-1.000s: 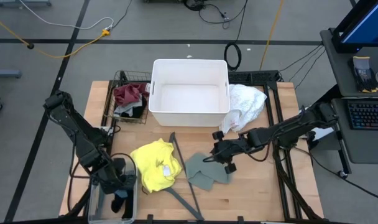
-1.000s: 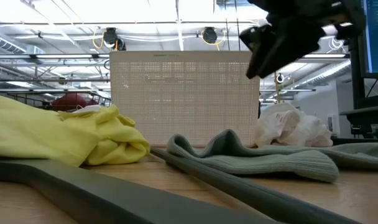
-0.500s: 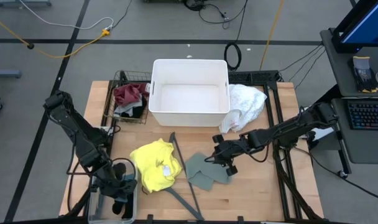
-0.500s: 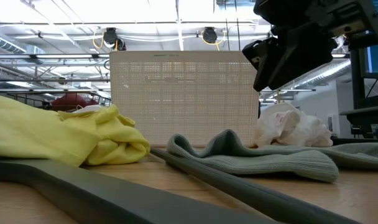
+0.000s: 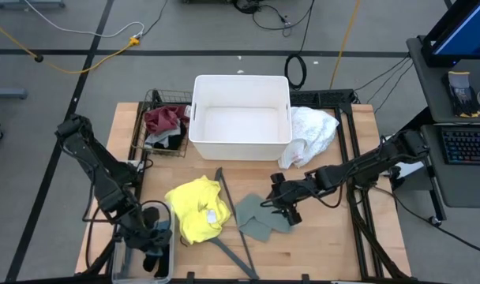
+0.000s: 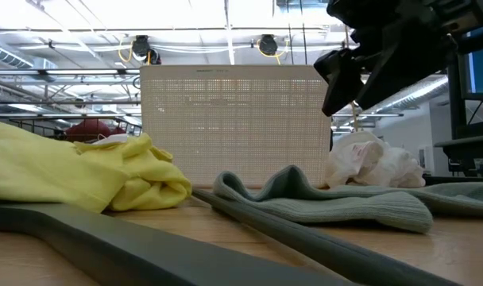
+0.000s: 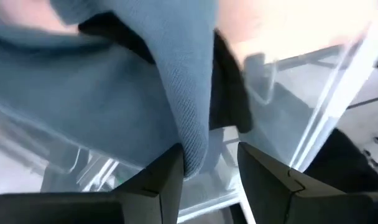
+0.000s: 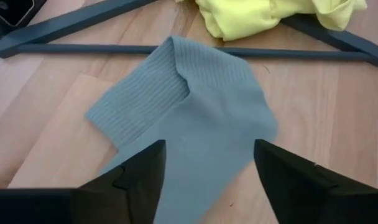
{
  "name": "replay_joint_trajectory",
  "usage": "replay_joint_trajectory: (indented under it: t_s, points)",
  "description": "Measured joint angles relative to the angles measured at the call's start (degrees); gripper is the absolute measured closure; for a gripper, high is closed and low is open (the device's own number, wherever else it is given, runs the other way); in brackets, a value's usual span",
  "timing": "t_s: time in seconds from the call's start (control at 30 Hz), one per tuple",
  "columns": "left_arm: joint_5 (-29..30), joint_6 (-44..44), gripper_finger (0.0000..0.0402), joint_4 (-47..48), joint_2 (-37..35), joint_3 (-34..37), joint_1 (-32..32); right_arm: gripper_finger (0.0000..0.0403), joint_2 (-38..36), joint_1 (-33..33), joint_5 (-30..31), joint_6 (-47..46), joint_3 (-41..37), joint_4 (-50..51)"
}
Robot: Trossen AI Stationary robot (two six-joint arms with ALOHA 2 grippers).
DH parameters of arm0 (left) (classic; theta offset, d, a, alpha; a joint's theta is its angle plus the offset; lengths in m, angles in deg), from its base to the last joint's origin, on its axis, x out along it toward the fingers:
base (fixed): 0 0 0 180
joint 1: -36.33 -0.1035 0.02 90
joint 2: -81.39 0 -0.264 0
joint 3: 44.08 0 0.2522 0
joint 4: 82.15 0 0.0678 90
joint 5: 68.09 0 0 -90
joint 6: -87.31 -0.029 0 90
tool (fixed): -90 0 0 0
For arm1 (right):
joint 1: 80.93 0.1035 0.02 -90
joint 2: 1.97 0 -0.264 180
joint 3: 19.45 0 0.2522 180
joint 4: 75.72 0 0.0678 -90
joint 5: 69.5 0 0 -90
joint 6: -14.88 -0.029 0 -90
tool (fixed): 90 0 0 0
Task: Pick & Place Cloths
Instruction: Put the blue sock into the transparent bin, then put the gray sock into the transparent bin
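My right gripper hangs just right of centre in the high view, above the sage green cloth, a ribbed knit piece lying flat and folded over itself on the pale wooden table. In my right wrist view my two dark fingers stand spread wide, with the fine ribbing of that cloth showing between them and nothing gripped. My left gripper sits at the lower left of the high view, above a clear plastic bin at the table's corner; in my left wrist view its fingers are pinched on a soft teal cloth of fine twill-like weave, which drapes over them with a black cloth behind it, against the bin's transparent walls. The yellow cloth lies crumpled and puffy left of centre, partly over a thin dark grey hanger whose straight bars run across the wood. A white rectangular tub with finely gridded walls stands at upper centre, and a wrinkled white cloth is heaped just beside its right wall. To the tub's left a black wire basket holds a bunched maroon cloth with a grey cloth beneath it. In the low view the sage piece shows as a long, soft, ridged mound at lower centre.
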State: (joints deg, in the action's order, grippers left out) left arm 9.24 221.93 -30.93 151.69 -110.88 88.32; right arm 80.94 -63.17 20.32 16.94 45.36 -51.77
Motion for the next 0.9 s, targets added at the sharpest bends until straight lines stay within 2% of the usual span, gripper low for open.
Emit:
replay_joint_trajectory:
  t_s: [0.17, 0.27, 0.4, 0.53, 0.77, 0.9]
  points:
    - [7.5, -3.5, 0.025, 0.8, -0.6, 0.0, -0.1, 0.0142, 1.5, 0.0, 0.2, -0.2, 0.0, -1.7]
    - [7.7, -1.5, 0.025, 3.3, -1.7, 0.0, 0.1, 0.0138, 3.6, -0.2, 0.2, -0.6, 0.1, -2.4]
    - [9.6, -3.2, 0.025, 3.4, -3.7, 0.0, 0.7, 0.0138, 6.8, -0.8, 0.3, -1.4, 0.1, -2.2]
    - [8.6, -2.2, 0.025, 3.3, -5.7, 0.0, 0.8, 0.0135, 9.3, -1.1, 2.4, -1.5, 0.1, -3.0]
    - [7.8, -5.1, 0.025, 2.0, -8.1, 0.0, 0.8, 0.0135, 14.4, -1.2, 3.2, -2.7, 0.1, -6.4]
    - [9.3, -8.6, 0.025, -0.3, -8.3, 0.0, 0.8, 0.0135, 17.5, -1.3, 3.3, -3.5, 0.2, -7.8]
